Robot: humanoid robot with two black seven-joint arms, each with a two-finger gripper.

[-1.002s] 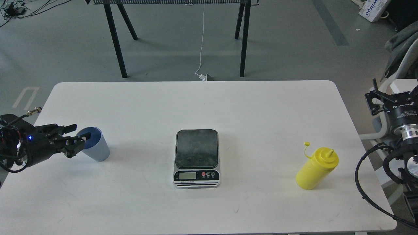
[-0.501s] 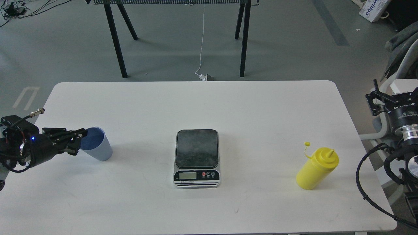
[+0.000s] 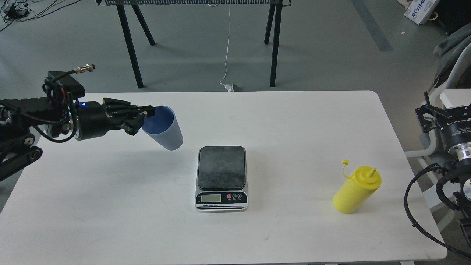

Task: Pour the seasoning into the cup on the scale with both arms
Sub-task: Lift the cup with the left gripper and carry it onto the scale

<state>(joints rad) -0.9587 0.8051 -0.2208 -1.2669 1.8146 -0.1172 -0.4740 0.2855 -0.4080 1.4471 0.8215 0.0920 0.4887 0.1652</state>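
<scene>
The left gripper [image 3: 141, 118] is clamped on the rim of the cup [image 3: 164, 128], its black fingers pinching the near-left edge of the light-blue wall; the cup hangs in the air above the tabletop [image 3: 294, 121], tilted so its open mouth faces left toward the gripper and its narrower base points down and to the right; a soft shadow lies on the white surface beneath it; the cup sits up and to the left of the scale [image 3: 222, 178], near its far-left corner but apart from it, not over the weighing plate.

The scale rests flat at the middle of the tabletop, dark grey plate toward the far side, silver front with its small display and red and black buttons toward the near edge; nothing stands on the plate.

The seasoning [image 3: 356, 190] stands on the tabletop well to the right of the scale, roughly level with its front; the yellow bottle's nozzle is uncovered, and the small tethered cap hangs off to its upper left.

The left arm [image 3: 44, 117] reaches in from the left side, well left of the scale, a small blue light glowing on its wrist; the right arm [image 3: 452, 136] stays beyond the tabletop's right edge, far right of the scale and past the seasoning; its gripper [image 3: 428, 114] is seen small and dark, so I cannot tell whether its fingers are apart or together.
</scene>
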